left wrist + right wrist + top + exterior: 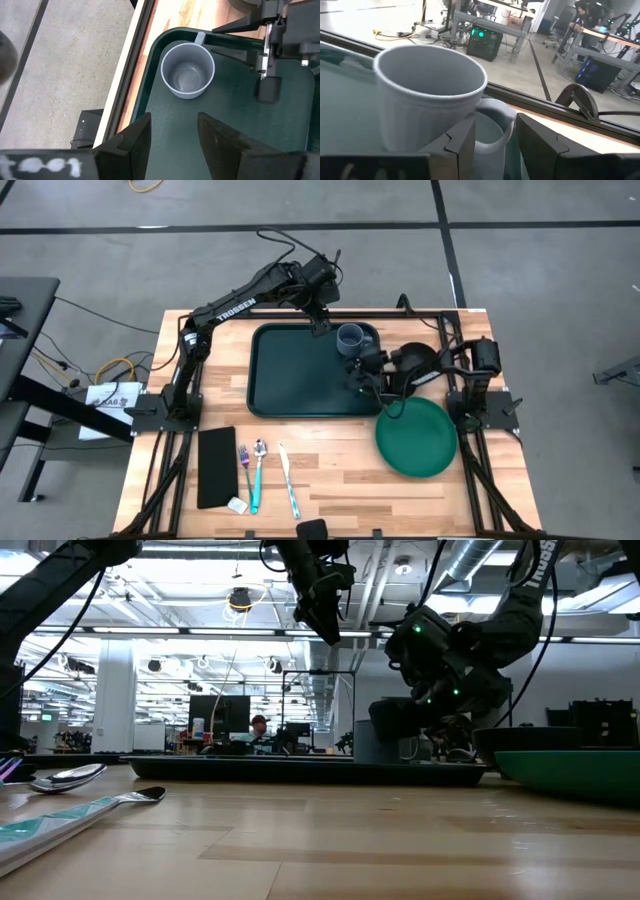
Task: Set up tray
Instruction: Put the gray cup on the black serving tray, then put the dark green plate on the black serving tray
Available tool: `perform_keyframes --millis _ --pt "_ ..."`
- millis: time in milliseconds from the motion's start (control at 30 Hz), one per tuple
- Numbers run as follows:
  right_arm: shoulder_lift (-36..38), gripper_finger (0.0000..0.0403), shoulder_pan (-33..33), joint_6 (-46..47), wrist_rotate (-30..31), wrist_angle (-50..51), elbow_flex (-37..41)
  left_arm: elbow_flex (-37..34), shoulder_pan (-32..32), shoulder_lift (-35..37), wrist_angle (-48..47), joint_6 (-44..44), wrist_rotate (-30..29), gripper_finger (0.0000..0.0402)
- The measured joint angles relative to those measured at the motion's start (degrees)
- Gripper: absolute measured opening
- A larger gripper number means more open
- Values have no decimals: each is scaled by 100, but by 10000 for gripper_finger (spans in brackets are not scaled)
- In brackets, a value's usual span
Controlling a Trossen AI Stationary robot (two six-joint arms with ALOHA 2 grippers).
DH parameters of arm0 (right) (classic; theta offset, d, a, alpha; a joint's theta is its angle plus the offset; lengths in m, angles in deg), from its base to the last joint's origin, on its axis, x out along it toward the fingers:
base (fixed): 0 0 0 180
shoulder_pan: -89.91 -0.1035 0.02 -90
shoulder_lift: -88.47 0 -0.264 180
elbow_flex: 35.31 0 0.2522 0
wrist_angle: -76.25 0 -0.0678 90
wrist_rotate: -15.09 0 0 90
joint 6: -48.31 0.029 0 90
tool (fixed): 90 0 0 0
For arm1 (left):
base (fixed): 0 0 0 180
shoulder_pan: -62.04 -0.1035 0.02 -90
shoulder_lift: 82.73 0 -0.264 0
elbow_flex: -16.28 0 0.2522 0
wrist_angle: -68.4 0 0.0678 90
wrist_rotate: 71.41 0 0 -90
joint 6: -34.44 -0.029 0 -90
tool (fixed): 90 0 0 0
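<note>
My right gripper [492, 137] is low over the far right corner of the dark green tray [290, 375], and the grey mug [350, 338] stands there upright, directly in front of its fingers. The fingers are spread, with the mug's handle [495, 117] in the gap between them; I cannot tell if a pad touches the handle. I judge the mug is placed in the corner so that the middle of the tray is free for other tableware.

My left gripper [172, 137] hovers above the tray's far edge, beside the mug, with its fingers apart and nothing between them. The green plate [417, 438] lies just beside the right arm, on the near side of the right gripper. The fork [243, 457], spoon [259, 470] and knife [288, 480] wait near the front edge.
</note>
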Motion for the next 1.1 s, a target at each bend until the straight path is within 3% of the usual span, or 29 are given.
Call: perform_keyframes --millis 700,867,1100 --pt "0 133 -1315 430 -70 -424 -137 0 0 0 0 48 38 149" --pt "450 133 -1610 -107 -1200 -520 -651 0 0 0 -2 52 319 149" --pt "2244 134 -1597 -414 -3158 -253 -844 0 -4 0 -216 46 851 149"
